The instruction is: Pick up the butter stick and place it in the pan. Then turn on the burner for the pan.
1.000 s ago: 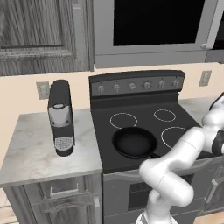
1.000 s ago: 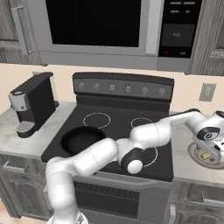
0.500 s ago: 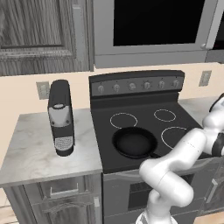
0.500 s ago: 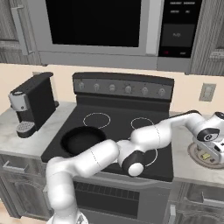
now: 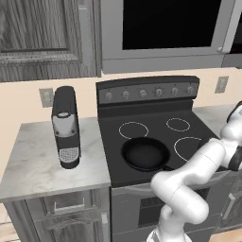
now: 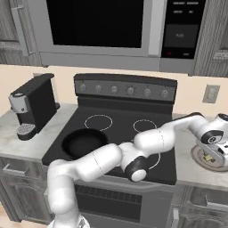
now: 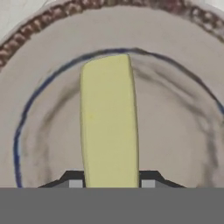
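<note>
- On the plate (image 7: 39, 87), which sits on the counter (image 6: 189, 169) just right of the stove (image 6: 120, 133), lies the butter stick (image 7: 109, 127), a pale yellow bar reaching from the plate's middle toward the camera in the hand view.
- The gripper (image 7: 109, 183) is down over the plate; its jaws stand one on each side of the butter stick's near end, pressed against it, so they are clamped on the butter stick.
- The butter stick lies flat on the plate's grey centre, inside a thin blue ring, with a brown patterned rim beyond.
- From the right base view the gripper (image 6: 217, 151) hangs over the plate (image 6: 200, 160) at the far right of the stove.
- The pan (image 6: 82, 142) sits on the stove's front left burner, well apart from the plate, with nothing in it.
- From the left base view the pan (image 5: 144, 153) shows the same, its inside bare and black.
- A coffee machine (image 5: 65, 125) stands on the counter left of the stove.
</note>
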### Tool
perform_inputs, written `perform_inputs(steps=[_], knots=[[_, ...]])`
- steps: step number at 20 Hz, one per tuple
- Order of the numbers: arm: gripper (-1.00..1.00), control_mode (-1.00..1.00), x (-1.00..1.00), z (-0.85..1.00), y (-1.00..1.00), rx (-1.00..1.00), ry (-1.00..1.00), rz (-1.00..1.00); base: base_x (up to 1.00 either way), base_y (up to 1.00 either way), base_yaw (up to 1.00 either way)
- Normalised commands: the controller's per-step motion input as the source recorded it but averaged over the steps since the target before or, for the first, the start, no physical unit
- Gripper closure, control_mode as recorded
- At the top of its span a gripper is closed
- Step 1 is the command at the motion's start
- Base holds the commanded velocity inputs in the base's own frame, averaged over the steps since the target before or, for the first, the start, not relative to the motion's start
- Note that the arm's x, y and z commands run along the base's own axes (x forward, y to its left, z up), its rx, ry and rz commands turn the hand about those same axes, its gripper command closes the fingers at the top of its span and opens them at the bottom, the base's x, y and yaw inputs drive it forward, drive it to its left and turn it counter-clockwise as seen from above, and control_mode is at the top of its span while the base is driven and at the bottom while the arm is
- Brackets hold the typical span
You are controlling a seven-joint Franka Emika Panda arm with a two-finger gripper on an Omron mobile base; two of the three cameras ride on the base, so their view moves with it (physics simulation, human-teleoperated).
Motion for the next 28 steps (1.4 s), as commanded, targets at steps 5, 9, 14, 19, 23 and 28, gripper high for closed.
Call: perform_inputs(steps=[5,9,14,19,23,28], knots=[[1.00,-1.00,0.00,0.00,0.00,0.00,0.00,0.00,0.00,0.00,0.00],[1.00,-1.00,0.00,0.03,0.00,0.00,0.00,0.00,0.00,0.00,0.00],[1.00,-1.00,-0.13,0.33,0.05,0.00,0.00,0.00,0.00,0.00,0.00],[1.00,-1.00,-0.29,0.41,0.23,0.00,-0.01,0.00,0.00,0.00,0.00],[1.00,-1.00,-0.34,0.34,0.38,0.00,-0.01,0.00,0.00,0.00,0.00],[1.00,-1.00,-0.30,0.34,0.45,0.00,0.00,0.00,0.00,0.00,0.00]])
